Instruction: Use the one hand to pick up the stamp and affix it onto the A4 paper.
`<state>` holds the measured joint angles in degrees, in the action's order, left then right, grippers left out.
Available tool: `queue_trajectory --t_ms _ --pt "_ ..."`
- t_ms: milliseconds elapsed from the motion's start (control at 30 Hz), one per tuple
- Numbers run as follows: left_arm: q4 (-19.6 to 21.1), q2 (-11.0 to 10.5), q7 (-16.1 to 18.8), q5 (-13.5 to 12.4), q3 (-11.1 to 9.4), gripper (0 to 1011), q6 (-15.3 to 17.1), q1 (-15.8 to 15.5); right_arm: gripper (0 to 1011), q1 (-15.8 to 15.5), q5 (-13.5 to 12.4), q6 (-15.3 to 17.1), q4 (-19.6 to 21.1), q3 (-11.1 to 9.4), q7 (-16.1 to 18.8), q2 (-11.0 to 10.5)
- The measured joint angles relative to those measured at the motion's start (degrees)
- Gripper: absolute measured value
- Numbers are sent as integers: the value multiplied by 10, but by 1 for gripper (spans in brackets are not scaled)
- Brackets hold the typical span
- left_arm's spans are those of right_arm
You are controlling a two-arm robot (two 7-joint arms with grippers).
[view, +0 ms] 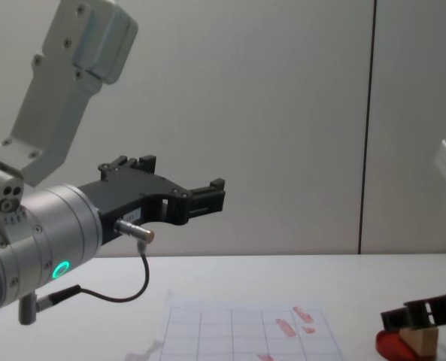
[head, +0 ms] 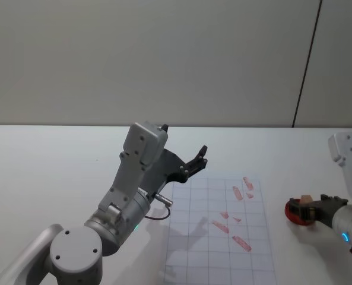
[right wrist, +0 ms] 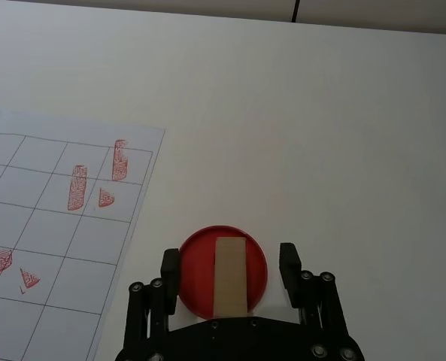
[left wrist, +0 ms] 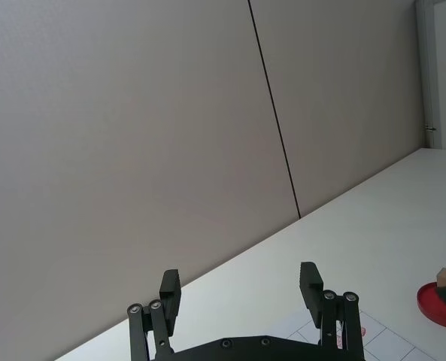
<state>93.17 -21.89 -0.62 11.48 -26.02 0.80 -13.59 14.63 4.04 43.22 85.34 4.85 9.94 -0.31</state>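
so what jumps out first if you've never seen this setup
The raised left gripper hangs open in the air above the A4 paper's far left corner. To the right of the sheet with its red marks, the right gripper sits open around the stamp, which rests on the red ink pad.

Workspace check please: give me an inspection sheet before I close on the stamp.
Surface: white table, bare apart from the job's things.
Job's things: small tan wooden stamp lying on the round red ink pad; white gridded A4 paper beside the pad, bearing red marks.
Clutter: nothing seen.
Grippers: right gripper jaws open, either side of the stamp; left gripper open, raised above the paper's far edge.
Cables: black cable looping under the left wrist.
Surroundings: plain grey wall panels.
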Motion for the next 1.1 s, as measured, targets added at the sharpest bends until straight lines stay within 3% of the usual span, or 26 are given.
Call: queue_trajectory --t_ms 300,600,1100 --pt "0 0 0 0 0 1002 0 0 998 -1 -1 -6 0 0 0 0" --pt "0 0 0 0 0 1002 0 0 1001 -10 -20 -44 9 -4 0 1" --pt "0 0 0 0 0 1002 0 0 1001 -36 -67 -164 32 -9 -3 6"
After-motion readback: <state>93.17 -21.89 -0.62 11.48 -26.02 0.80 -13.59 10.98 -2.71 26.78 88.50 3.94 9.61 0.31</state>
